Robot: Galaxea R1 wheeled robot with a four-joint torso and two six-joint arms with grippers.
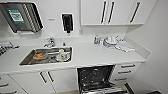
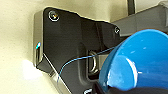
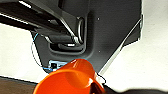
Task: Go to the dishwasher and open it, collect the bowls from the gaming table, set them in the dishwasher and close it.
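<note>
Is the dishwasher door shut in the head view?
No: the dishwasher stands open under the counter, showing its dark interior, with the door folded down.

White worktop (image 1: 95,56) runs across, and set into it toward the left is a steel sink (image 1: 27,60), dishes piled in the basin: something orange-brown (image 1: 40,55) beside a pale item (image 1: 62,55). The tap (image 1: 50,42) stands at the sink's back edge. On the wall above, a paper towel dispenser (image 1: 21,16) at left and a dark soap dispenser (image 1: 67,22) further right. At the worktop's back right corner, a small bottle (image 1: 96,39), stacked plates (image 1: 110,41) and a folded cloth (image 1: 124,46). White wall cupboards (image 1: 112,11) hang overhead; white drawers (image 1: 125,72) sit under the right end.
</note>
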